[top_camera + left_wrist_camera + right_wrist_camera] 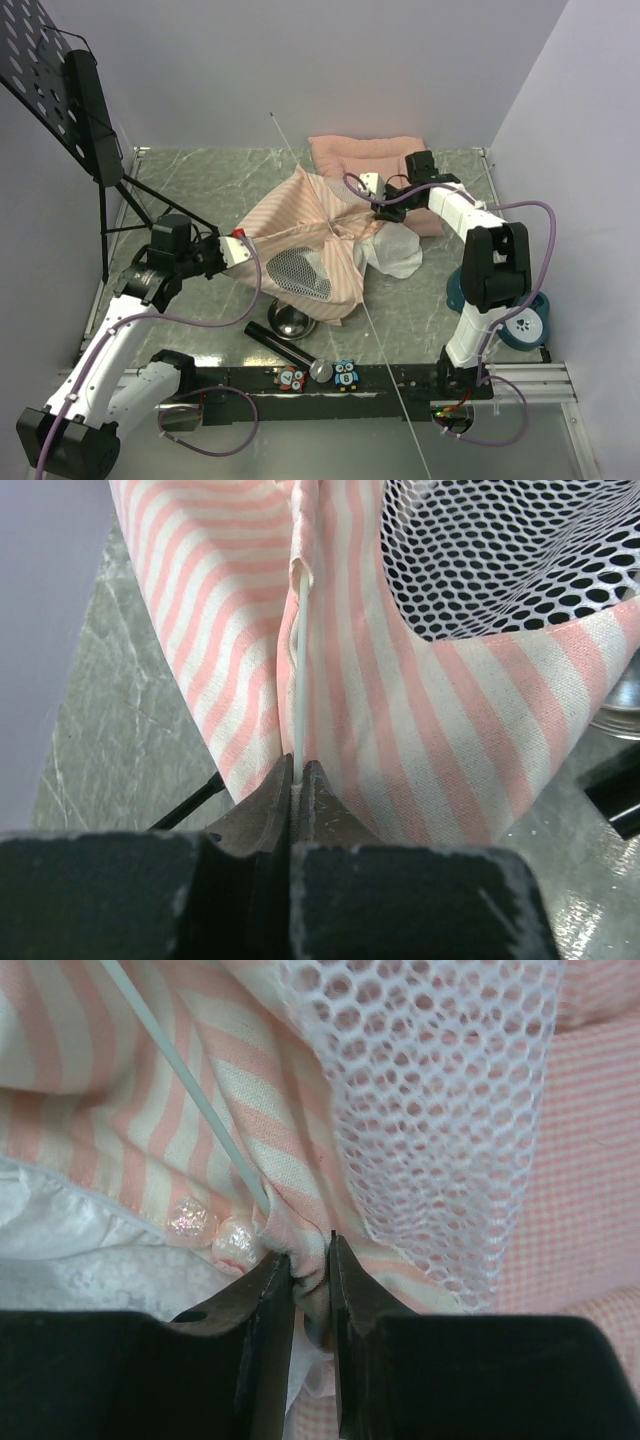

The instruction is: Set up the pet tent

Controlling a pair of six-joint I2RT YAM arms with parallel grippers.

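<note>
Tent status: pet tent [315, 245] is a slumped heap mid-counter, not standing, with its mesh panel [298, 268] on the side toward the near edge.

Left gripper [298, 776] is clamped on a thin white pole [300, 670] where it exits the striped sleeve at the tent's left hem. That pole runs straight away from the jaws.

Right gripper [312, 1263] is pinched on a bunch of striped fabric at the tent's far-right side, just beside two pearly beads [215, 1230]. A pole section [185, 1080] runs into the fabric right at that bunch. Can't tell whether it is the same rod as the one below.

So the tent lies between the two grippers: left arm on the left hem, right arm toward the far-right corner.

Key geometry: long pole [390, 380] crosses the counter [200, 185] diagonally. It goes from the far edge left of centre, through the tent's middle, and out over the near edge right of centre. My read is that the next move bows or feeds pole along that axis.

Room:
- Open counter toward the left edge, short of the music stand [60, 110] legs.
- Near edge is crowded: steel bowl [291, 320] at the tent's near hem, black tube [272, 337], owl toys [345, 375].
- Pink cushion [365, 152] sits at the far edge, and the tent overlaps its near side.

Risk: the pole tip could sweep the near-edge clutter.
</note>
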